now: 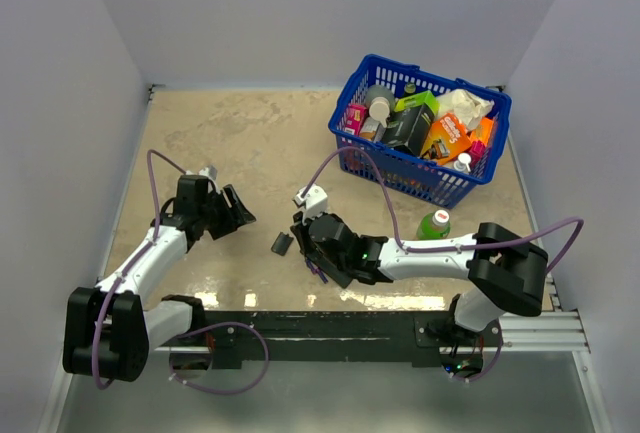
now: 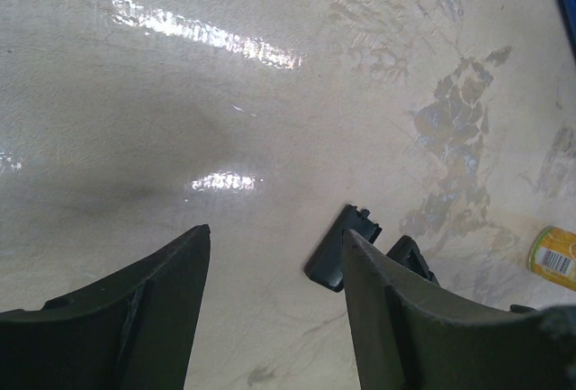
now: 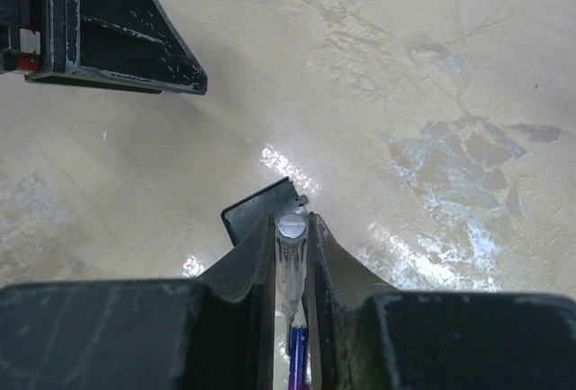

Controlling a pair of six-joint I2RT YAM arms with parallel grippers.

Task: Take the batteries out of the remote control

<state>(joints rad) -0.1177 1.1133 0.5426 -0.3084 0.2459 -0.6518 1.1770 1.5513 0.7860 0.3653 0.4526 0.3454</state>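
Note:
My right gripper point(image 3: 292, 223) is shut on a thin grey see-through stick point(image 3: 291, 259) with a metal end cap. A blue-purple piece point(image 3: 299, 354) shows deeper between the fingers; I cannot tell what it is. The short black cover piece point(image 3: 256, 217) lies flat on the table just past the fingertips, and also shows in the top view point(image 1: 282, 244) and the left wrist view point(image 2: 335, 248). My left gripper point(image 2: 274, 232) is open and empty, left of the cover point(image 1: 238, 215). In the top view the right gripper point(image 1: 303, 233) hovers beside the cover. The remote control and batteries are not clearly in view.
A blue basket point(image 1: 440, 189) full of packets and bottles stands at the back right. A small green bottle point(image 1: 434, 223) stands in front of it and also shows in the left wrist view point(image 2: 551, 259). The left gripper's black body point(image 3: 99, 30) fills the right wrist view's upper left.

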